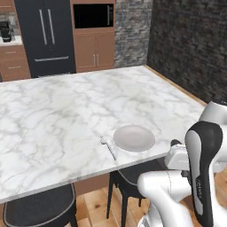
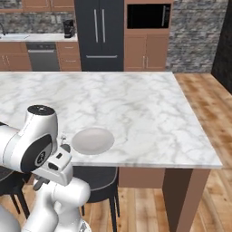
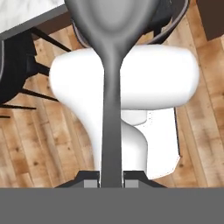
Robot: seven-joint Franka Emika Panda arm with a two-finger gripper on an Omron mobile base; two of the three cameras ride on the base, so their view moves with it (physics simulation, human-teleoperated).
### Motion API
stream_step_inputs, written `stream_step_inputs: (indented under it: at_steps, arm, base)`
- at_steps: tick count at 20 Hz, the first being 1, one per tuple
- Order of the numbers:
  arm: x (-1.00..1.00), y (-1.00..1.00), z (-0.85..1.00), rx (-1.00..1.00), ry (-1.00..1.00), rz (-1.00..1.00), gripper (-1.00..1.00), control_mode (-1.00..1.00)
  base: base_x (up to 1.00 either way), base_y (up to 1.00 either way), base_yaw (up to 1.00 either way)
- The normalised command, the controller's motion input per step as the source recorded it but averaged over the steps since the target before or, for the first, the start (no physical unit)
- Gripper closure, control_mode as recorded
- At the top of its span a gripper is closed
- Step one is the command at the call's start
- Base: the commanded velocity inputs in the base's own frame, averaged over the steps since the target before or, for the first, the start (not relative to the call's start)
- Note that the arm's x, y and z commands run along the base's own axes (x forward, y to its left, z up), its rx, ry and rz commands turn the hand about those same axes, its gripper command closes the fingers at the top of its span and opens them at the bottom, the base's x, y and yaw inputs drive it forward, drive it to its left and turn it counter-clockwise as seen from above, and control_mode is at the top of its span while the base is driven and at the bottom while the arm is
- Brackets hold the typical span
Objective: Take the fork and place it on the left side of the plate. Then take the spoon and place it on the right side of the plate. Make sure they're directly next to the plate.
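Note:
The dark grey spoon fills the middle of the hand view, with its oval bowl at the top. Its handle runs down between the two fingertips of my gripper, which is shut on it. Behind the spoon lie wooden floor and a stool, so the hand hangs off the counter's near edge. The off-white plate rests near that edge. The pale fork lies just left of the plate, about parallel to its side. In the right base view my arm hides most of the fork.
The marble counter stretches wide behind the plate. Black stools stand under its near edge. My own arm links crowd the space right of the plate. Cabinets and a dark fridge line the far wall.

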Motion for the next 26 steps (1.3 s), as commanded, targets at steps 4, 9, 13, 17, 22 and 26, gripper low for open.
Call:
stream_step_inputs:
  at_steps: [4,9,13,17,22,26]
  arm:
    - [0.0,0.0,0.0,0.0,0.0,0.0,1.0,1.0]
    - [0.98,-0.81,-0.01,0.08,0.08,0.13,1.0,-1.0]
    - [0.86,-0.96,0.0,0.02,0.13,0.09,1.0,-1.0]
    - [0.73,-0.78,0.0,0.0,0.11,0.08,1.0,-1.0]
    - [0.58,-0.5,-0.09,0.0,0.06,0.01,1.0,-1.0]
    - [0.7,-0.23,-0.34,0.0,0.0,0.0,1.0,-1.0]
  base:
    - [0.95,-0.68,0.11]
    - [0.0,0.0,0.0]
    - [0.0,0.0,0.0]
    - [0.0,0.0,0.0]
    - [0.0,0.0,0.0]
    - [0.0,0.0,0.0]
